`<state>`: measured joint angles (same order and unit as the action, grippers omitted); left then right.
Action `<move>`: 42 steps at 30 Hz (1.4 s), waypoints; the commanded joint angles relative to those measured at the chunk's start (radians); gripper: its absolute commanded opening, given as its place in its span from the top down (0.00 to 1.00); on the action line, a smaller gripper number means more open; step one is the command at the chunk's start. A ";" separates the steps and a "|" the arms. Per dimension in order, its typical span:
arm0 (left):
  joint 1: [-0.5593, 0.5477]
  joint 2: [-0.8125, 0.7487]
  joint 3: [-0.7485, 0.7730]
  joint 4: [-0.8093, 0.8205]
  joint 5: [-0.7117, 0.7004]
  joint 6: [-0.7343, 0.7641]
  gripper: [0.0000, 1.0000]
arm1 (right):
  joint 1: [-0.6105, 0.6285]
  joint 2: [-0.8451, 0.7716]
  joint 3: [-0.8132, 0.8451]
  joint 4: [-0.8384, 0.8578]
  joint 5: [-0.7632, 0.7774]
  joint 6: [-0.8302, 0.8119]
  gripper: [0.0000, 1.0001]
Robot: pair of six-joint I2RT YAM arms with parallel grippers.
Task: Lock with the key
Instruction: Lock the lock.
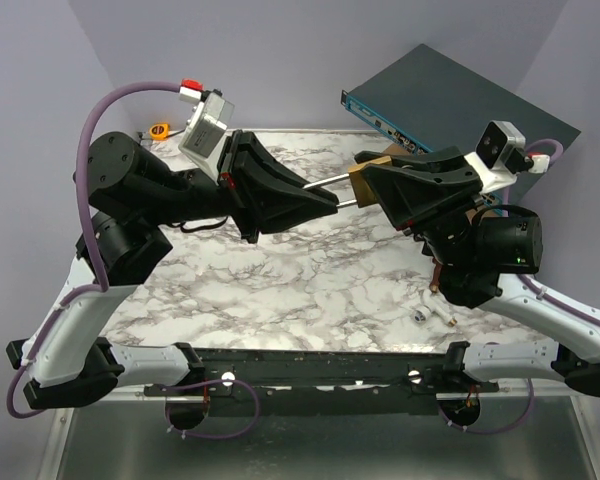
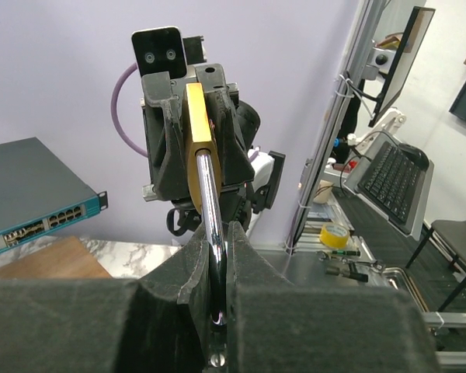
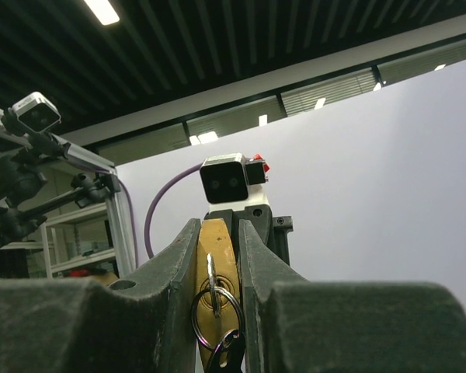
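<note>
While both arms hang over the surface [image 1: 280, 290], we see from the top the left tool [image 1: 332, 200] closed on the shackle [image 1: 346, 197] and the right tool [image 1: 375, 185] clamped on the brass lock [image 1: 363, 178], held in the air between them. The tools meet tip to tip, so room is tight there. A switch [image 1: 450, 100] sits close behind the right arm.

From the left wrist, the fingers [image 2: 245, 256] pinch the steel shackle, which runs straight up into the lock body.

From the right wrist, the key [image 3: 210, 276] sits in the keyhole, its ring [image 3: 210, 318] dangling. We judge the shackle to be in the lock body with both legs. Turning the key remains, and neither tool is free for the key.
</note>
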<state>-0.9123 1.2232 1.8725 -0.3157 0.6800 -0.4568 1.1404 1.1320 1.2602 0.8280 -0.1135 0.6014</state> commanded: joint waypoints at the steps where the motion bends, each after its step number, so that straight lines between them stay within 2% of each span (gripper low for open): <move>1: -0.032 0.216 -0.146 -0.090 -0.115 0.060 1.00 | 0.115 0.271 -0.118 -0.708 -0.254 0.054 0.99; 5: 0.018 0.104 -0.248 -0.028 -0.136 0.062 1.00 | 0.113 0.229 -0.094 -0.785 -0.162 0.012 0.98; 7: 0.052 0.040 -0.301 -0.001 -0.128 0.057 1.00 | 0.114 0.209 -0.074 -0.825 -0.112 -0.021 0.84; 14: 0.152 -0.174 -0.427 0.045 -0.097 0.035 1.00 | 0.112 0.128 -0.015 -0.913 -0.022 -0.123 0.50; 23: 0.238 -0.364 -0.511 -0.037 -0.075 0.064 1.00 | 0.100 0.009 0.003 -1.005 0.108 -0.265 0.20; 28: 0.271 -0.413 -0.521 -0.043 -0.088 0.070 1.00 | 0.095 -0.002 0.005 -1.047 0.172 -0.299 0.15; 38: 0.288 -0.436 -0.529 0.071 -0.135 0.000 1.00 | 0.095 0.003 -0.045 -1.049 0.199 -0.282 0.13; 42: 0.298 -0.410 -0.487 0.027 -0.158 0.032 1.00 | 0.095 -0.032 -0.070 -1.047 0.222 -0.287 0.11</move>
<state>-0.6289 0.7982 1.3338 -0.3595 0.5758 -0.4343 1.2297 1.1404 1.2182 -0.1967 0.0631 0.3344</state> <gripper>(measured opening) 0.055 0.881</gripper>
